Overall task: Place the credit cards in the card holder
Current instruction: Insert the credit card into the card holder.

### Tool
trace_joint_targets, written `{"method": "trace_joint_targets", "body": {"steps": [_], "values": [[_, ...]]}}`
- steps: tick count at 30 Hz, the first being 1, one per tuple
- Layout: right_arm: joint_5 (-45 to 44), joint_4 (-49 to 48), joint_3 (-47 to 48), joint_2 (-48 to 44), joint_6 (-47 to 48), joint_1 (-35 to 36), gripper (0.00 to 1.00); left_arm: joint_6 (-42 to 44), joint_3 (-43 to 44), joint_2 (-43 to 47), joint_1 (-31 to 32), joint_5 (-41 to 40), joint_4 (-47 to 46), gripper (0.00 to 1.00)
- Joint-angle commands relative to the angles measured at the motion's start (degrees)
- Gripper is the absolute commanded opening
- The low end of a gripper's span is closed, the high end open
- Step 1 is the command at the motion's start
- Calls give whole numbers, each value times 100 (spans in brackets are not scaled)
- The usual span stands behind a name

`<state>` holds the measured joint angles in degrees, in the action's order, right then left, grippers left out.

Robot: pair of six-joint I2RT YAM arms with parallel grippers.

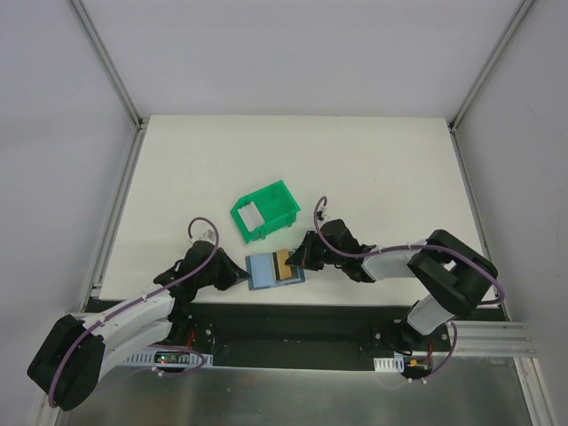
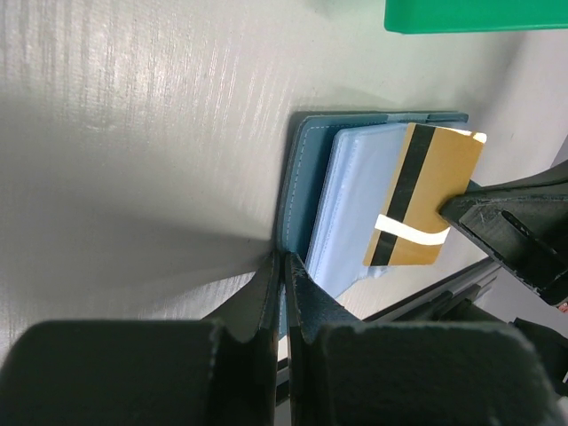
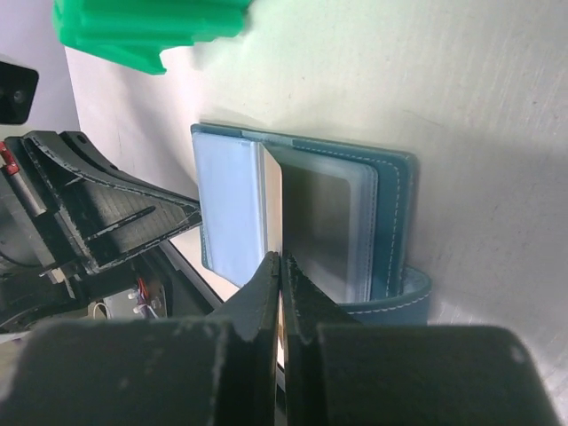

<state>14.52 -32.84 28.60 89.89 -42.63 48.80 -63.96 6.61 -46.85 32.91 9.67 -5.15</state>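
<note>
The teal card holder (image 1: 266, 271) lies open near the table's front edge, its pale blue pockets facing up (image 2: 351, 200). My left gripper (image 1: 234, 273) is shut on the holder's left cover edge (image 2: 286, 266). My right gripper (image 1: 300, 259) is shut on the tan-gold credit card (image 2: 430, 191), which has a black stripe and lies slanted over the holder's inner pockets. In the right wrist view this card shows edge-on between the fingers (image 3: 280, 263), over the holder (image 3: 395, 222). A pale grey-white card (image 1: 253, 216) lies in the green bin. The dark card is out of view.
The green plastic bin (image 1: 275, 202) stands just behind the card holder, also showing in the left wrist view (image 2: 475, 16) and the right wrist view (image 3: 146, 27). The table's front edge and a black rail (image 1: 293, 311) run right below the holder.
</note>
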Motion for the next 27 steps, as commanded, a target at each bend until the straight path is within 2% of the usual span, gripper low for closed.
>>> {"method": "trace_joint_targets", "body": {"steps": [1, 11, 15, 23, 27], "values": [[200, -495, 23, 231, -131, 86, 0, 86, 33, -52, -30, 79, 84, 0], [148, -601, -3, 354, -237, 200, 0, 60, -11, 27, -30, 61, 84, 0], [182, -443, 14, 319, -263, 201, 0, 51, -28, 53, -30, 61, 84, 0], [-441, 111, -179, -296, -237, 201, 0, 7, -81, 141, -30, 35, 84, 0], [-346, 199, -57, -148, -333, 244, 0, 7, -55, 106, -30, 26, 75, 0]]}}
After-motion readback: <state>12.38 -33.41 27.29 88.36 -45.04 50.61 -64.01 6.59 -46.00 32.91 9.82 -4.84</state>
